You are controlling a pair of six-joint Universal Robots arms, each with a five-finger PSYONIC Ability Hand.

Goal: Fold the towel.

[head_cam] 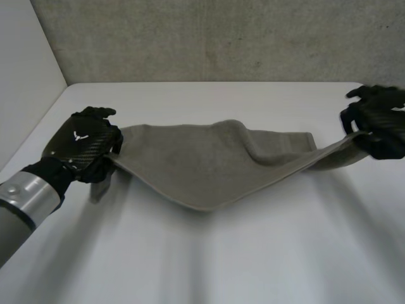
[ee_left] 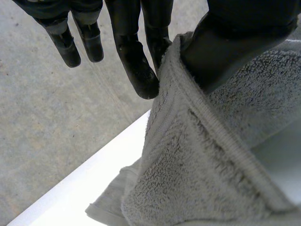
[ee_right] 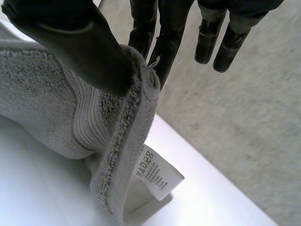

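Status: towel [head_cam: 202, 166] is strung above the tabletop [head_cam: 221, 259] between both hands, not folded yet.

- Left robot hand [head_cam: 85, 142] over the tabletop's left side, clamped on one end of the towel. In the left wrist view, the thumb [ee_left: 221, 52] pins the hem against the fingers [ee_left: 136, 70].
- Right robot hand [head_cam: 378, 123] over the tabletop's far right corner, pinching the other end the same way, thumb to fingers. Care label [ee_right: 155, 174] hangs off that corner, under the hand.
- The towel's middle sags low toward the tabletop. The far part looks to be lying on the tabletop. I can't tell if the low near edge touches.

My read on the risks:
- Both grips are thin pinches on the hem, not wraps. Terry is thick and heavy, so a fast swing or more tension across the span could pull a hem out. That end would drop and the fold would go crooked.
- The right end is bunched inside the pinch, so the corner may not be square. Edges would then land misaligned.
- The sagging belly can drag on the tabletop while being carried over, rolling or creasing the lower layer.
- The right robot hand sits close to the tabletop's edge, so a dropped end there could slide off.
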